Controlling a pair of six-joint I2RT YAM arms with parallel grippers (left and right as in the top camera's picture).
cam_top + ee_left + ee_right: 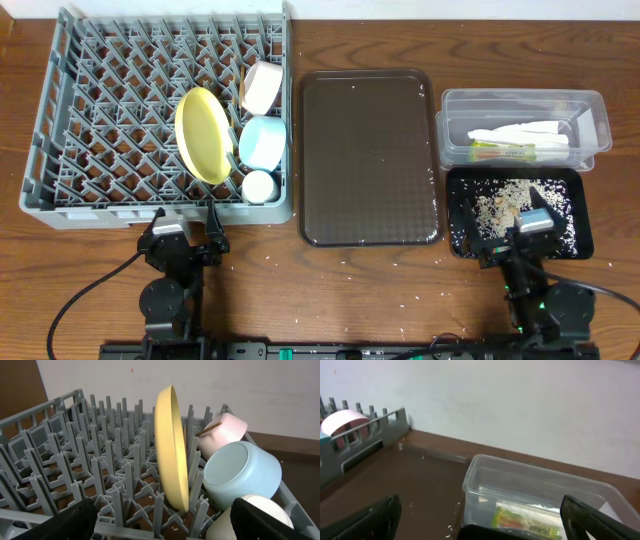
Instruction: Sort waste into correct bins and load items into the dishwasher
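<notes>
Rice grains (pixel 497 206) visible overhead only

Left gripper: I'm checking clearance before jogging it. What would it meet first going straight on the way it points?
The left gripper would likely hit near pegs of the grey dish rack first, the yellow plate just behind; depth is unclear.

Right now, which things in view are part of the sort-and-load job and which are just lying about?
Job: grey pegged plastic dish rack, round yellow plate, pinkish-white bowl, light blue bowl, small white cup, clear plastic tub, crumpled white napkin, green-yellow wrapper, shallow black tray, rice scraps.
Lying about: large dark brown serving tray.
</notes>
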